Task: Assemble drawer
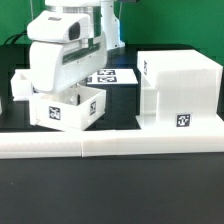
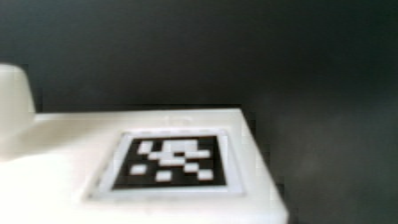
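The large white cube-like housing (image 1: 180,85) stands at the exterior view's right, with a tag on its front and one on its side. A small open-top tray (image 1: 62,110) with a tag on its front sits at the exterior view's left-centre. A second tray (image 1: 22,85) is just behind it to the left. My gripper (image 1: 70,92) hangs low over the front tray, right at its rim, and the hand hides the fingers. The wrist view is blurred and very close. It shows a white tagged face (image 2: 175,160) on the dark table and a white shape (image 2: 15,105) at the edge.
The marker board (image 1: 112,76) lies flat on the black table behind the trays, between them and the housing. A long low white bar (image 1: 110,145) borders the table along the front. Another white part (image 1: 2,100) shows at the far left edge.
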### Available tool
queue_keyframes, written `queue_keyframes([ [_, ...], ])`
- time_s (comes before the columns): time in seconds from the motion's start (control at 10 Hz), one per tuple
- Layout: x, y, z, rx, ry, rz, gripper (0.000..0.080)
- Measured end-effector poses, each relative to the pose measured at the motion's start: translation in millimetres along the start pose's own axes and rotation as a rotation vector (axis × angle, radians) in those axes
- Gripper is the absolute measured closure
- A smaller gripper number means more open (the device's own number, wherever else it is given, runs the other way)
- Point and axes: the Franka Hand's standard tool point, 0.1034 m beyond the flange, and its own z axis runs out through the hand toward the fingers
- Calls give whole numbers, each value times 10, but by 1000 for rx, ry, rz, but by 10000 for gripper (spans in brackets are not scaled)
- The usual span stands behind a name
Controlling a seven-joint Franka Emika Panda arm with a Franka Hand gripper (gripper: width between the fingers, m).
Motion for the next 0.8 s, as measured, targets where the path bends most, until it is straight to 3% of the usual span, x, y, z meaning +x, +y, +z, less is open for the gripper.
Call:
queue_keyframes([
  [0.3,89,15,-19,18,-29,-216,757],
  [0.6,74,8,-3,20,-31,-218,757],
  [0.8,143,-34,9,39,-31,-200,757],
])
